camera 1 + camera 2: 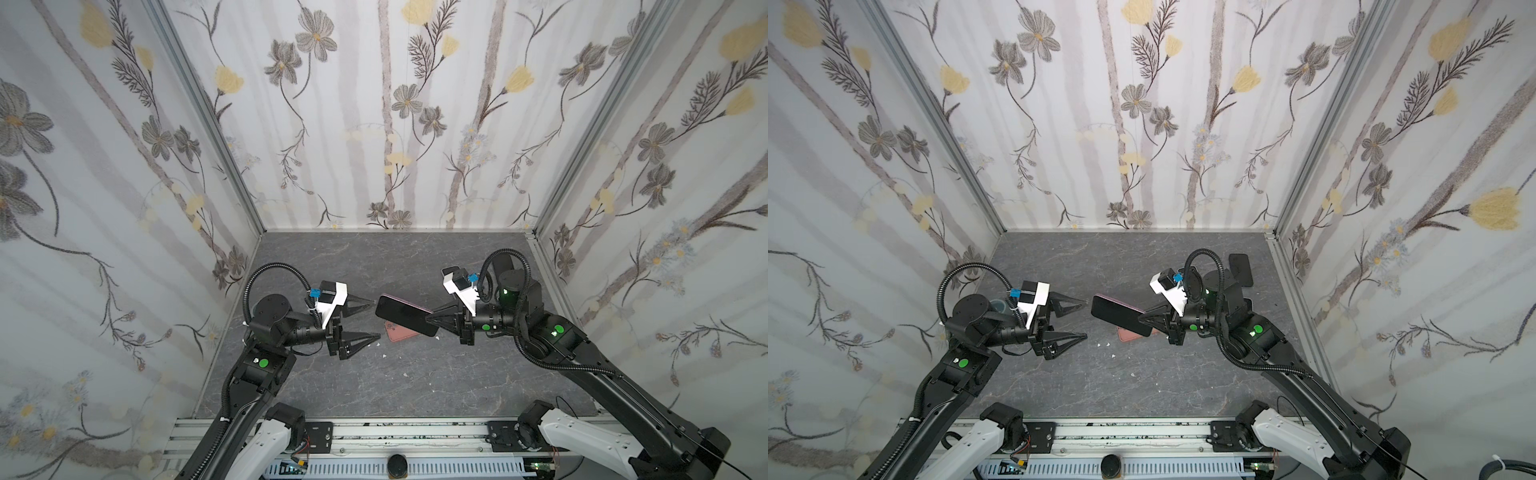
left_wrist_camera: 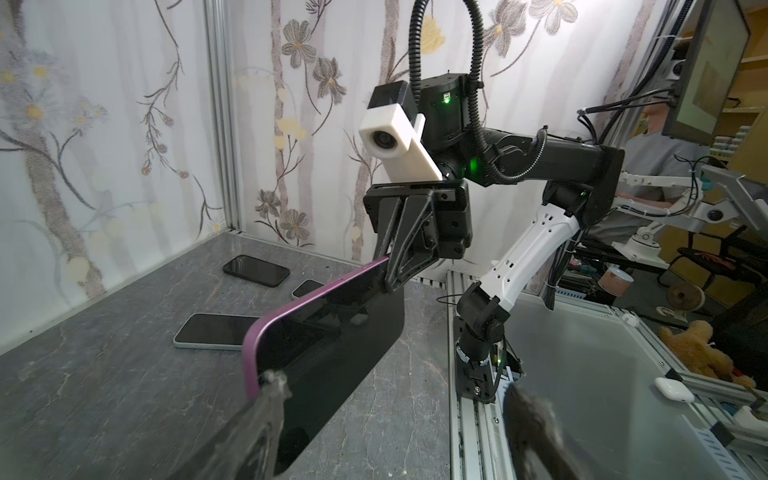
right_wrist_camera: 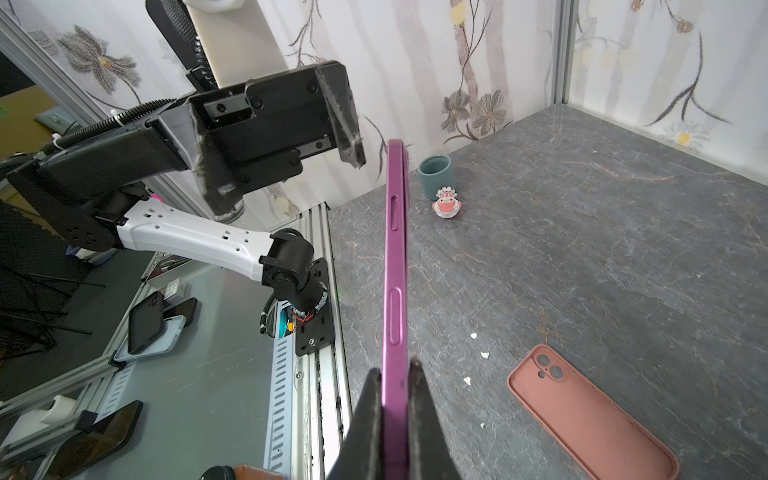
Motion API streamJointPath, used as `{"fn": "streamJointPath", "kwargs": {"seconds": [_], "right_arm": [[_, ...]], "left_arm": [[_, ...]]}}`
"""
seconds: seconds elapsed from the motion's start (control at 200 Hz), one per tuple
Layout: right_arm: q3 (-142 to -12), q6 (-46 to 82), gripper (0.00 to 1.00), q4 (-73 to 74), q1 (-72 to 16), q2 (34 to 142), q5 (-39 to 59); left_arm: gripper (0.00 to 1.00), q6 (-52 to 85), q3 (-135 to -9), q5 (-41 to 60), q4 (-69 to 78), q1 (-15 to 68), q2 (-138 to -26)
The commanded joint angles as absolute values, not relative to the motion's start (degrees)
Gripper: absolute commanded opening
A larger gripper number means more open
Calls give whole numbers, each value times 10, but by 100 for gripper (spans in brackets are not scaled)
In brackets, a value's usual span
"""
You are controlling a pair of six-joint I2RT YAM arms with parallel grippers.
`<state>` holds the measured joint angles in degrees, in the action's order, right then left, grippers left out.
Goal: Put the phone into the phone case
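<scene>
The phone (image 1: 405,313) has a purple frame and a dark screen. My right gripper (image 1: 429,318) is shut on one end of it and holds it in the air, tilted, above the table. In the right wrist view the phone (image 3: 395,257) shows edge-on, clamped between both fingers of my right gripper (image 3: 395,368). The pink phone case (image 3: 590,411) lies open side up on the table, partly under the phone in both top views (image 1: 1131,334). My left gripper (image 1: 377,317) is open at the phone's free end. In the left wrist view one of its fingertips (image 2: 270,390) is beside the phone's purple edge (image 2: 251,353).
A teal cup (image 3: 434,176) and a small figurine (image 3: 446,203) stand near the left wall. Other phones lie at the back right: a black one (image 2: 255,270) and a pale-edged one (image 2: 216,330). White crumbs (image 1: 384,356) dot the grey table (image 1: 374,382). Floral walls enclose three sides.
</scene>
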<state>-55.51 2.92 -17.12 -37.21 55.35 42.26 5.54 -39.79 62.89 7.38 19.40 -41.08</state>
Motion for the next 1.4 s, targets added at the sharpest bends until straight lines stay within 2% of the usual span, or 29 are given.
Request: {"fn": "streamJointPath", "kwargs": {"seconds": [0.0,0.16,0.32,0.62,0.854,0.964,1.124,1.224,1.264,1.329,1.374,1.394], "right_arm": [[-558,10,0,-175,-372,545,442],[-549,24,0,-143,-372,532,450],[-557,30,0,-123,-372,535,465],[-581,33,0,-122,-373,557,505],[-581,34,0,-119,-373,558,510],[-584,34,0,-119,-373,565,519],[-587,36,0,-115,-373,569,513],[-581,50,0,-83,-373,564,493],[-577,58,11,-66,-373,560,485],[-564,75,22,-27,-373,549,477],[-553,93,49,2,-373,542,469],[-548,102,57,16,-373,539,465]], "left_arm": [[83,33,-398,600,62,193,-419],[80,34,-395,584,61,193,-433],[73,53,-386,640,83,195,-440],[51,77,-373,688,114,204,-429],[25,98,-367,700,140,206,-428],[18,103,-367,704,147,207,-428],[0,122,-361,701,168,207,-426],[0,147,-358,692,191,207,-428],[0,153,-357,684,196,207,-427],[0,159,-356,669,203,208,-424],[0,171,-351,662,219,207,-420],[0,178,-348,657,229,207,-417]]}}
